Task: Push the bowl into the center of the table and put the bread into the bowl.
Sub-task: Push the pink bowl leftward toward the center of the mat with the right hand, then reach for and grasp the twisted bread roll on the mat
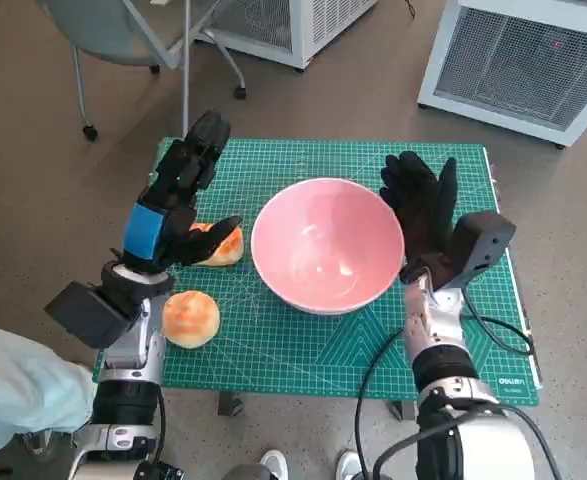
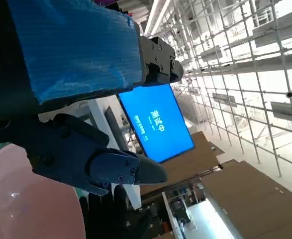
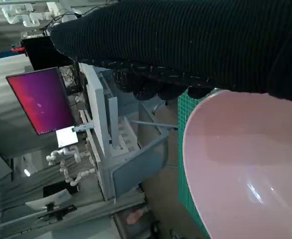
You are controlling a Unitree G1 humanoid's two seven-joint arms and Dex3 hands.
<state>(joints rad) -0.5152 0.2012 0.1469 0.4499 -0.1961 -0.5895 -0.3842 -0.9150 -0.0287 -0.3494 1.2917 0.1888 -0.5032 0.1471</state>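
A large pink bowl (image 1: 327,245) stands empty near the middle of the green mat (image 1: 303,350). It also shows in the left wrist view (image 2: 26,199) and the right wrist view (image 3: 245,169). A round bun (image 1: 191,318) lies at the mat's front left. A second orange bread piece (image 1: 223,246) lies left of the bowl, partly hidden by my left hand's thumb. My left hand (image 1: 178,195) hovers above that piece with its fingers spread, holding nothing. My gloved right hand (image 1: 420,215) stands flat against the bowl's right rim, fingers extended.
The mat covers the small table, and the right arm's cables (image 1: 493,335) trail over its right edge. A chair (image 1: 123,30) and white units (image 1: 518,60) stand on the floor beyond. A person's pale sleeve (image 1: 13,390) shows at the front left.
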